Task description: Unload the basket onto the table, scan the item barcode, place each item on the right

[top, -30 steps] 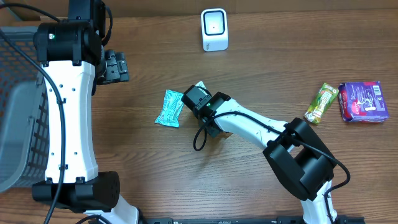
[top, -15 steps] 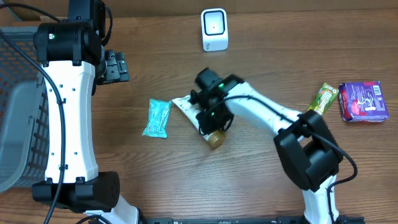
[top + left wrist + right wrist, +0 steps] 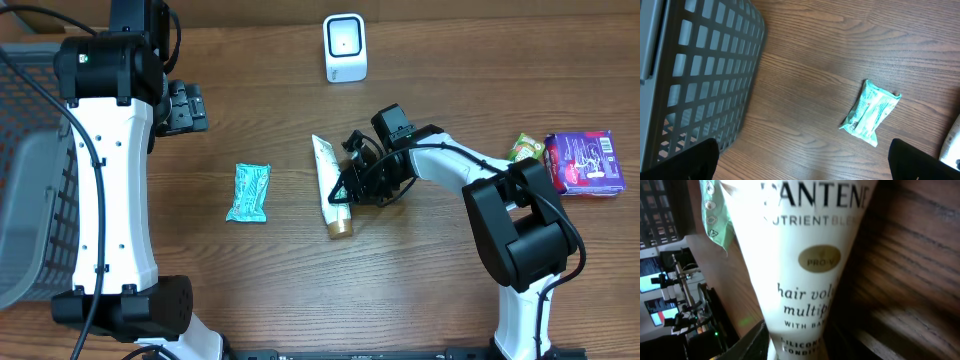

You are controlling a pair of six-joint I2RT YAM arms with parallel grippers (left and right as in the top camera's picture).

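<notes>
Pantene tube [image 3: 324, 178], white plastic with a gold cap, lies flat on the brown wooden table [image 3: 250, 280] at frame centre, cap toward the bottom. The right gripper [image 3: 356, 186] sits just beside its right edge; whether its jaws pinch the tube cannot be told. The left gripper [image 3: 186, 107], upper left, hangs spread wide and empty. A teal foil packet [image 3: 248, 192] lies left of the tube, and a white box-shaped scanner [image 3: 345, 47] stands at top centre.

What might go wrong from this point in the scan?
1. No barcode shows on the tube; only its branded front is visible, so the wrong face may reach the scanner.
2. The right gripper sits at the tube's side, grip unclear; the tube may slip when lifted.
</notes>
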